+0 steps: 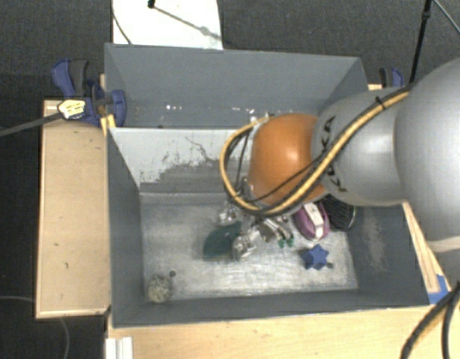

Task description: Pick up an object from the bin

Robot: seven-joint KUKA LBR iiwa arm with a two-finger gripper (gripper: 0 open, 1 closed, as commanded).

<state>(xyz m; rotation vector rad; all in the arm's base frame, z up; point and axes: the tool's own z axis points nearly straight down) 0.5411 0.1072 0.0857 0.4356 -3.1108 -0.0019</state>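
Your arm [409, 148] reaches in from the right, its orange cover [286, 155] tipped down over the middle of the bin [125, 223]. The gripper [244, 239] is low, just beside a dark green lump [217, 243] on the floor; whether it is spread or closed, you cannot tell.

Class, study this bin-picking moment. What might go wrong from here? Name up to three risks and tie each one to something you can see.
1. The gripper is low in the bin, right beside the dark green lump. It may shove the lump aside rather than lift it.
2. The purple-and-white thing and the blue star-shaped piece lie close by the wrist. A sideways move might knock them.
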